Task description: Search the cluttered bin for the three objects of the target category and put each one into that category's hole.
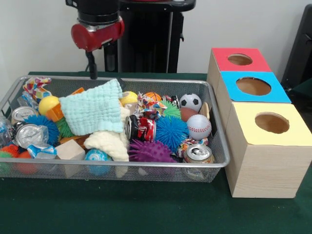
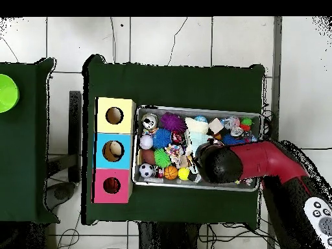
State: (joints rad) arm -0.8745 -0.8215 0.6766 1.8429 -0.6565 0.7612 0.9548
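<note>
Gripper hangs above bin back rim, behind mint cloth; finger opening cannot be told, nothing visibly held. Target category unclear; balls sit at bin's box-side end. Approach vertically, avoid snagging cloth.

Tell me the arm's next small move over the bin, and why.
Probably lower a little toward the mint cloth and lift it aside. The gripper hangs above the bin's back rim, just behind the cloth, holding nothing that shows. The cloth covers much of the clutter, so objects beneath it cannot be seen or sorted into the holes.
</note>
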